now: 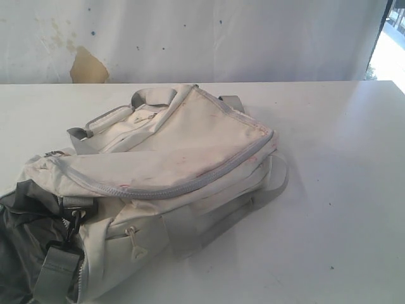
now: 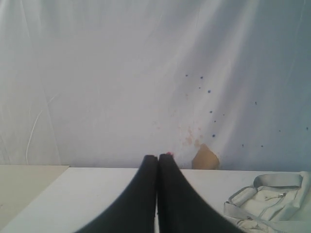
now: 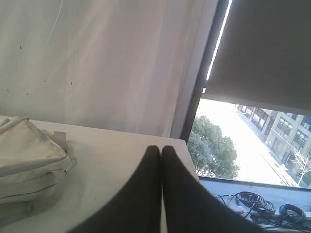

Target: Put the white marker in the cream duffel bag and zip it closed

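My left hand (image 2: 157, 158) is pressed fully shut, its two black fingers (image 2: 138, 194) flat against each other with nothing between them, held above the white surface (image 2: 97, 194) and facing the stained white backdrop (image 2: 121, 87). A corner of the cream duffel bag (image 2: 272, 204) shows off to one side of it in the left wrist view.

In the exterior view, a dark grey fabric item (image 1: 25, 234) sits at the far left edge, touching the bag's end. The cream duffel bag (image 1: 190, 139) lies on the surface left of the middle, slumped on its side. Its grey zipper (image 1: 164, 190) runs in a long curve along the top, and the teeth look closed along the stretch I can see. A grey webbing handle (image 1: 152, 96) lies at the far side and another strap (image 1: 273, 183) loops out on the right. Where the white marker is I cannot tell.

My right hand (image 3: 161, 148) is also clamped shut on nothing, above the bare surface just beside the bag's end (image 3: 24, 150), near a window (image 3: 233, 141).
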You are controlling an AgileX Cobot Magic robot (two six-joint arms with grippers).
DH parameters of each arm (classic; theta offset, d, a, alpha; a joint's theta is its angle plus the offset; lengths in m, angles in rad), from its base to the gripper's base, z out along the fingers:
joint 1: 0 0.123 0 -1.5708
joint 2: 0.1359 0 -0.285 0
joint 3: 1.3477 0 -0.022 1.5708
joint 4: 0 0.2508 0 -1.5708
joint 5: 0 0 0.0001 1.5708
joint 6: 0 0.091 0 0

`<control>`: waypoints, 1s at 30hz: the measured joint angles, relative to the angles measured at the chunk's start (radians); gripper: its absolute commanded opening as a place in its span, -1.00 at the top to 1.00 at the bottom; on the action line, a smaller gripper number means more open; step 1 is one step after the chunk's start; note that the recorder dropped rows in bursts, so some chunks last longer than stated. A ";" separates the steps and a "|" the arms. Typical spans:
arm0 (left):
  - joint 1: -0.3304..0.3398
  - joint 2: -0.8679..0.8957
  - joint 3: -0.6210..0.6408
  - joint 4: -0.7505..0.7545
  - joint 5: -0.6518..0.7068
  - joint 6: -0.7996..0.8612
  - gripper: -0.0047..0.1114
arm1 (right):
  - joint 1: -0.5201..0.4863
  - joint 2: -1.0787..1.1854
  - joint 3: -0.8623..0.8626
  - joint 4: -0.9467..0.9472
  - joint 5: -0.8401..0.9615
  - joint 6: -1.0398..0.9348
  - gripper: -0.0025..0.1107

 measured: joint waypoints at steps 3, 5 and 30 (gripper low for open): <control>0.000 0.000 0.000 0.000 0.002 0.000 0.92 | 0.000 0.000 0.023 0.000 0.000 0.002 0.96; 0.000 0.000 0.010 0.000 -0.009 0.000 0.92 | 0.000 0.000 0.054 0.000 -0.012 0.008 0.96; 0.000 0.001 0.862 -0.002 -0.925 -0.059 0.92 | 0.002 0.004 0.881 0.002 -0.974 0.089 0.96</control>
